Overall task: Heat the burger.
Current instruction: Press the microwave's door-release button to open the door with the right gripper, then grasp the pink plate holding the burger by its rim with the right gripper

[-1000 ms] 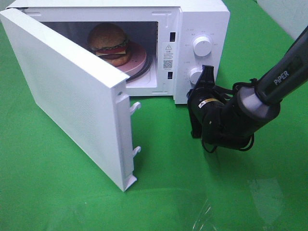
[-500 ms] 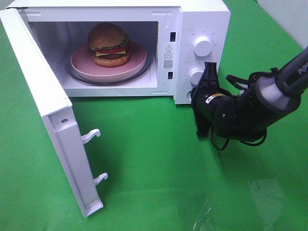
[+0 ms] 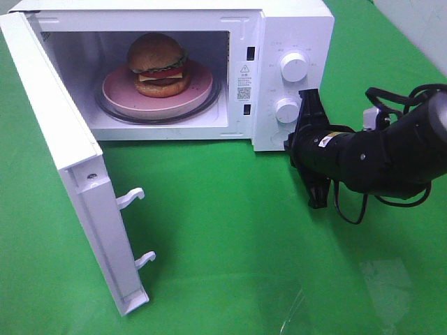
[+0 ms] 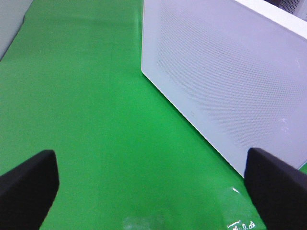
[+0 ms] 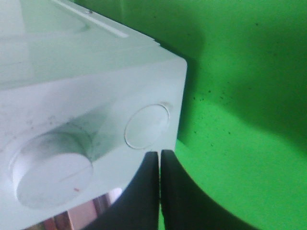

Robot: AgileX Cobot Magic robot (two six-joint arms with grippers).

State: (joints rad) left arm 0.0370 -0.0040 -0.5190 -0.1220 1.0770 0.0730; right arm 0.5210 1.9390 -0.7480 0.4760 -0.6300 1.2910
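Right pincer (image 5: 159,154) is clenched on nothing, its tips just beside the lower front corner of the microwave (image 3: 300,28), below the lower knob (image 3: 286,110). Left pincer (image 4: 153,191) hangs released over the tabletop (image 3: 230,237), facing what looks like the outer face of the door (image 3: 63,139), which stands wide. Loading looks done. I'd call the next move turning a knob. And the burger (image 3: 157,63)? It's on the pink plate (image 3: 199,94) inside the cavity, well apart from both pincers.
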